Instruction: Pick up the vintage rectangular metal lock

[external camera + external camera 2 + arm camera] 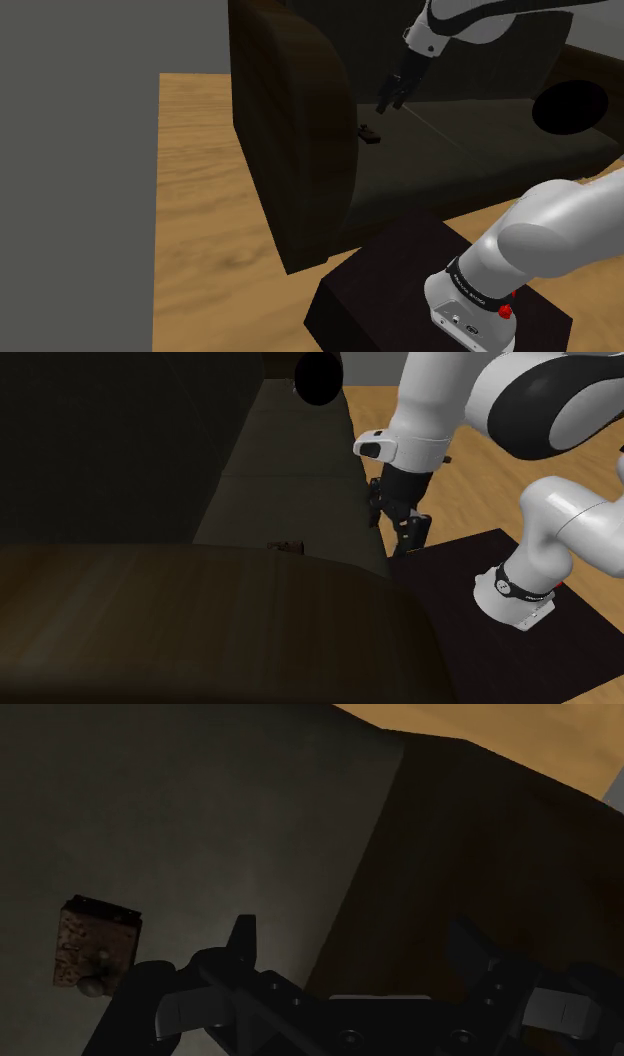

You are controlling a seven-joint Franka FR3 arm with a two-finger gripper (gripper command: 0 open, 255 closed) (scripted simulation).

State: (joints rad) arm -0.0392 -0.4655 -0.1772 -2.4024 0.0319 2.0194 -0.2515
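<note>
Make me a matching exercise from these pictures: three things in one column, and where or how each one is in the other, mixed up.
Things:
1. small rusty-brown rectangular lock
2. all-black two-finger gripper
3. black box stand

Place or state:
A. open, above the dark sofa seat
B. standing on the light wooden floor
C. lying on that seat

Pairs: 1-C, 2-A, 3-B.

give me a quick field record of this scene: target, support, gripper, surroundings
target: rusty rectangular lock
resting on: dark sofa seat
hand: gripper open, holding nothing, above the seat, apart from the lock
near target: brown armrest
ground: wood floor
</note>
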